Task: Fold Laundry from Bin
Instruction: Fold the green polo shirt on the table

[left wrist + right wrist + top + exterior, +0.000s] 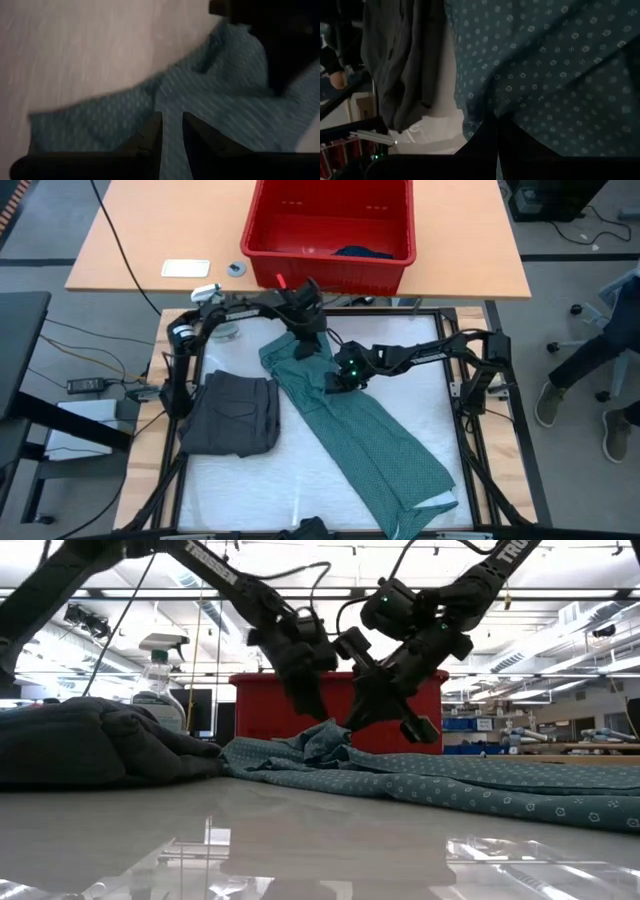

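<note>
Your left gripper [303, 340], fingers narrowly apart and empty, and right gripper [337, 380], fingers closed, are at the limp teal garment [370, 445]; it'll sag, so grip its edges.

We cannot make out what dark blue piece [362, 252] lies in the bin [330, 265]. The teal garment ends near the high view's bottom edge, its hem in view.
</note>
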Controlling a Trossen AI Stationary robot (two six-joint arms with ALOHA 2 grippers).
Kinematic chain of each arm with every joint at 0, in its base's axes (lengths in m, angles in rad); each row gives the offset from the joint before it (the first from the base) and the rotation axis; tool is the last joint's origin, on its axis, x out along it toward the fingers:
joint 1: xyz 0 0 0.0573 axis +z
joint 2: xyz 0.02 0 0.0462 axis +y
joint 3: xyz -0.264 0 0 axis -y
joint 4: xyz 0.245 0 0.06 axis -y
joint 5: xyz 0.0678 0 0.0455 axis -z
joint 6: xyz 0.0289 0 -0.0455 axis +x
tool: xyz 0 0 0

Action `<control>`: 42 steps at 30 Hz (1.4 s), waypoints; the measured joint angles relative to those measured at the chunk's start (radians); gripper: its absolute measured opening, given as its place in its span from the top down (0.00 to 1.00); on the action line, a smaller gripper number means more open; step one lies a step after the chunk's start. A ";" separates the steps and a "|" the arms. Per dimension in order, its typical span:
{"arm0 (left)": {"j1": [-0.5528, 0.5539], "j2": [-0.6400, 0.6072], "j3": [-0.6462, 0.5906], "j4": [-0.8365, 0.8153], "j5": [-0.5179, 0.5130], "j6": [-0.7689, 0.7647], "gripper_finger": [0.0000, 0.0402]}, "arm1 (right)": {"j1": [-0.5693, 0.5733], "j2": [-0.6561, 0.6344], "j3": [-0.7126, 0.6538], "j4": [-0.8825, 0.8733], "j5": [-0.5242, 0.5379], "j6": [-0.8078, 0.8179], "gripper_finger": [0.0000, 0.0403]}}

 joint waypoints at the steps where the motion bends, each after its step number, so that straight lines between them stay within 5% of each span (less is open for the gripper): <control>1: -0.005 0.015 0.000 0.025 0.000 -0.008 0.81 | 0.001 -0.002 0.000 -0.001 -0.002 0.004 0.98; 20: -0.018 0.120 0.000 -0.019 0.032 -0.031 0.81 | 0.013 -0.003 0.000 0.001 -0.016 0.041 0.98; 28: -0.016 0.120 0.000 -0.014 0.039 -0.031 0.98 | 0.013 -0.003 0.000 -0.001 -0.015 0.040 0.98; 42: -0.003 0.015 0.002 -0.171 0.009 0.000 1.00 | 0.006 -0.016 0.009 -0.014 -0.088 0.021 0.98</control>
